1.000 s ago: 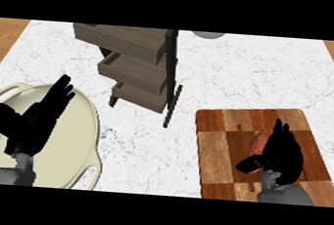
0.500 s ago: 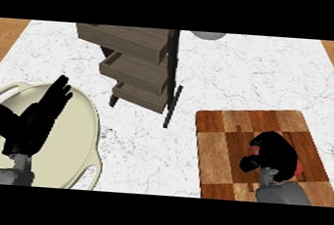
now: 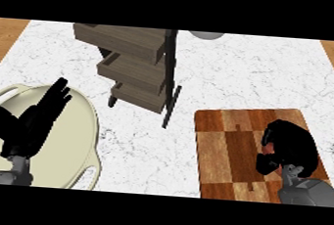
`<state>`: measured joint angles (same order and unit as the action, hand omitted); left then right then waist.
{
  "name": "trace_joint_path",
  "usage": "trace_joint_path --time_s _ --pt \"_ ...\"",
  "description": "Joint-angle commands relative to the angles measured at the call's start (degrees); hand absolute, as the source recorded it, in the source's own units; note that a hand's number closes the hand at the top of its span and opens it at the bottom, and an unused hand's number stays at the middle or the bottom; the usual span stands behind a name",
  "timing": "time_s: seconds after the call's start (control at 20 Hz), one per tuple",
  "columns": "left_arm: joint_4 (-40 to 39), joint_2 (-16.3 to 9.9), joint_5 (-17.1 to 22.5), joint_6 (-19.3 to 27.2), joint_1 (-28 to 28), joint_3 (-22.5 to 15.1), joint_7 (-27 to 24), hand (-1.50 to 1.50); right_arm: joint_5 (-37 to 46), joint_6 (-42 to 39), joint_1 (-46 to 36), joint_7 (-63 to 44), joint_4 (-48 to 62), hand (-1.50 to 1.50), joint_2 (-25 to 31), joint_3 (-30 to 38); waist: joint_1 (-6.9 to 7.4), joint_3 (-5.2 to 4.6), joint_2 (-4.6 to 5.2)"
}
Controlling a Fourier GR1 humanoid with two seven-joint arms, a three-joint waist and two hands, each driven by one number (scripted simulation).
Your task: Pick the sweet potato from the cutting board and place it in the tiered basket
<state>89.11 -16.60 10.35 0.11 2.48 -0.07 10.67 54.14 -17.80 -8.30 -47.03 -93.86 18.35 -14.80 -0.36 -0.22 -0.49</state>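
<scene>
My right hand (image 3: 289, 146) is over the right part of the wooden cutting board (image 3: 227, 147), fingers curled tight around the sweet potato (image 3: 269, 148), of which only an orange sliver shows between thumb and fingers. The tiered basket (image 3: 133, 65), three dark wooden trays on a black frame, stands at the back centre-left of the counter. My left hand (image 3: 31, 124) rests open at the lower left, fingers straight, over a cream plate.
A large cream plate (image 3: 71, 132) lies at the counter's lower left, under the left hand. A grey round object (image 3: 207, 34) sits at the back edge. White marble counter lies between basket and board.
The right hand's fingers have curled shut over the sweet potato, which showed plainly before and is now almost hidden. The left hand has not moved.
</scene>
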Motion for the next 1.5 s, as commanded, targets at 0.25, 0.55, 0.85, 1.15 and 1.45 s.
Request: trace_joint_path --time_s 0.25,0.55,0.85,1.15,1.45 --pt "3.1 0.8 -0.2 0.5 -2.0 -0.7 1.4 0.0 -8.6 -4.7 -6.8 15.9 -20.8 1.5 14.4 10.3 -0.63 0.23 -0.17" --pt "0.2 -0.9 0.9 -1.3 0.8 1.4 1.2 0.0 -22.4 -2.0 -15.6 15.2 -29.4 1.5 7.8 21.6 -0.66 0.22 -0.02" --pt "2.7 -0.1 0.6 -1.8 -1.8 1.2 0.0 0.0 -32.9 -10.5 -26.4 -1.0 -37.5 1.5 5.4 21.5 0.35 0.13 0.07" --pt "0.2 1.0 -1.3 -1.0 -0.1 0.6 0.2 0.0 -36.2 -11.5 -48.3 -15.1 -26.4 1.5 3.7 15.2 1.05 0.05 0.22" --pt "2.0 2.5 -1.8 -0.2 1.3 -0.7 2.9 0.0 -30.4 -6.9 -61.2 -19.4 -16.1 1.5 -3.5 6.5 1.22 0.05 0.22"
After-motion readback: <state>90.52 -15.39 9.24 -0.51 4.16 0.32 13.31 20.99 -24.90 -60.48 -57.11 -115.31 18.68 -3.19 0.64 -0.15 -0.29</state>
